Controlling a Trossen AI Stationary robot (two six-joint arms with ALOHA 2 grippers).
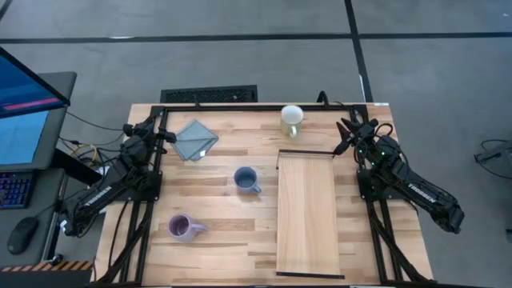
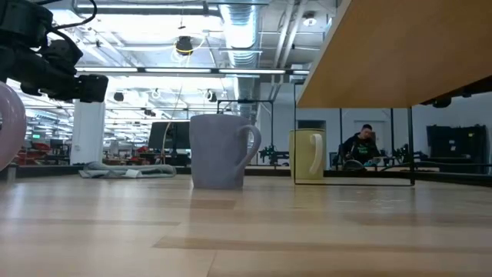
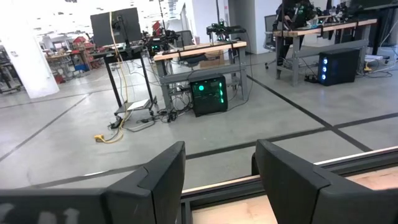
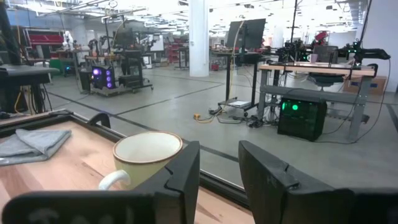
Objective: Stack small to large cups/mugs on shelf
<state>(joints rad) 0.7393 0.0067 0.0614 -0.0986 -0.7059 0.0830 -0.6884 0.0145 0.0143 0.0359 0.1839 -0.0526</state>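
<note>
Three mugs stand apart on the slatted table. The cream mug (image 1: 292,120) is at the far edge, the slate blue mug (image 1: 246,179) in the middle and the lavender mug (image 1: 184,228) near left. The shelf (image 1: 308,212), a pale plank on a thin dark frame, runs from the table's middle to its near edge on the right. My left gripper (image 1: 166,134) hovers open at the far left. My right gripper (image 1: 344,138) hovers open at the far right, beside the cream mug (image 4: 146,155). Each points level past the far edge, with nothing between its fingers (image 3: 161,180) (image 4: 183,174).
A folded grey cloth (image 1: 195,138) lies at the far left of the table, close to my left gripper. In the low view the shelf (image 2: 400,50) stands raised above the tabletop on thin dark legs (image 2: 412,146). A person sits in the room beyond.
</note>
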